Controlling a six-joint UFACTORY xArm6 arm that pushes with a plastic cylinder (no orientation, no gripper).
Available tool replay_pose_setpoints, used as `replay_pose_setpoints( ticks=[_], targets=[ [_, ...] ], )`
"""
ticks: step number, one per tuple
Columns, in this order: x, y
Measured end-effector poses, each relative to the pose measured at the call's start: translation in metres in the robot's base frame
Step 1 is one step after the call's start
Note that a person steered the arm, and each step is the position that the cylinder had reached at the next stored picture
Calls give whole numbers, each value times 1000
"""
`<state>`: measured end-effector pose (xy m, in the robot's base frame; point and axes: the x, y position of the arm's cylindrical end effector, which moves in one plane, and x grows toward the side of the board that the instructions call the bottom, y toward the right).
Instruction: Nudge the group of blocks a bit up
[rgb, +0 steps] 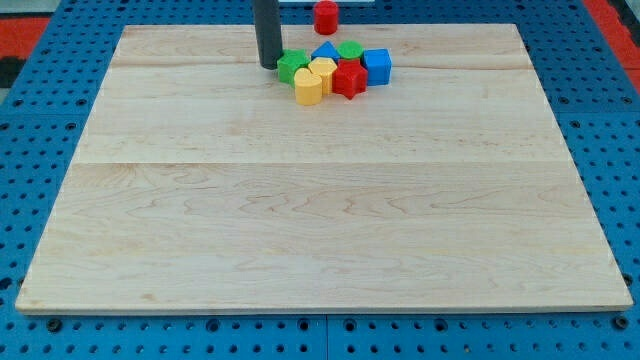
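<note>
Sitting near the view's top edge of the pale wooden board, slightly left of centre: a tight cluster of small plastic-looking blocks.

- Green angular block, at the cluster's left edge.
- Yellow block and yellow hexagonal block, at the lower left.
- Red star-like block, at the lower middle.
- Blue cube, at the right.
- Blue triangular block and second green block, along the cluster's top.
- Separate red block, standing apart at the board's top edge.

Resting at the cluster's left side: my tip, just beside or touching the green angular block; contact not resolvable. Gripping nothing, being a bare rod with no jaws.

Likely handling: light, rigid, sliding easily on smooth wood, scattering if struck off-centre. Best contact: from the view's bottom, around the yellow hexagonal and red star-like blocks, pushing gently upward.
</note>
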<state>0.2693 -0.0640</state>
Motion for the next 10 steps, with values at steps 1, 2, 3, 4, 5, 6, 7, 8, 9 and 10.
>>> replay_pose_setpoints(
  ticks=[1,2,3,4,5,6,7,8,9,10],
  targets=[
    [0,13],
    [7,-10],
    [50,-26],
    [65,-9],
    [63,18],
    [65,26],
    [68,30],
    [68,30],
    [69,30],
    [86,30]
  ],
)
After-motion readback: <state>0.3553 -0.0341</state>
